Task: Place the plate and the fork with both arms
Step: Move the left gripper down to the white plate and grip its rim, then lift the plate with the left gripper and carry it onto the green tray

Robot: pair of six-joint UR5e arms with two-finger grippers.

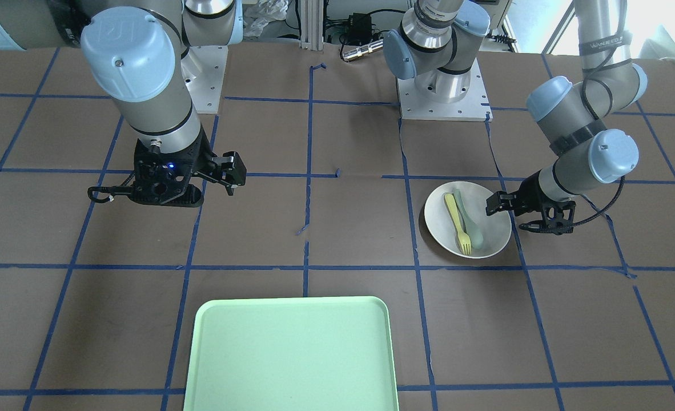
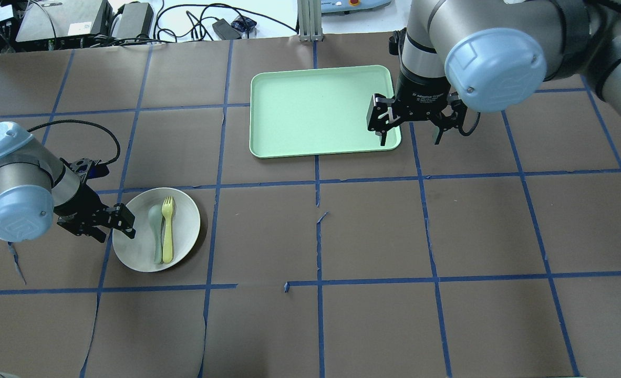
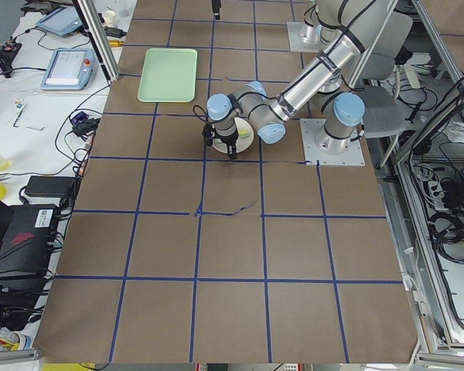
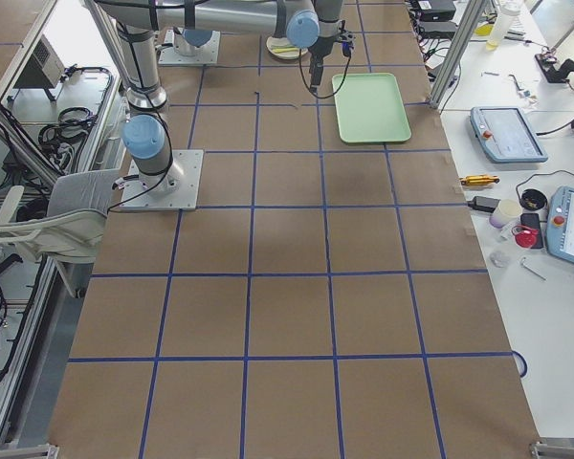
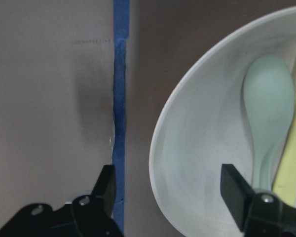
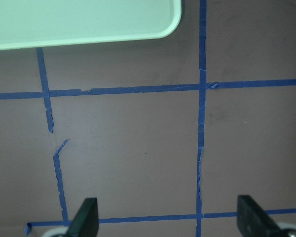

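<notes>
The white plate (image 2: 187,231) lies on the table at my left, with the pale-yellow fork (image 2: 167,231) and a grey-green spoon (image 2: 156,233) side by side in it. My left gripper (image 2: 121,223) is open and low at the plate's edge. In the left wrist view its jaws straddle the plate's rim (image 5: 160,148), one finger outside and one inside beside the spoon (image 5: 269,108). My right gripper (image 2: 410,131) is open and empty, held high by the tray's right edge. In the front view the plate (image 1: 440,220), fork (image 1: 457,220) and left gripper (image 1: 494,204) sit at the right.
A mint-green rectangular tray (image 2: 316,110) lies at the far middle of the table, also in the front view (image 1: 292,354) and the right wrist view (image 6: 79,19). Brown paper with blue tape lines covers the table. The two arm bases stand at the robot's side.
</notes>
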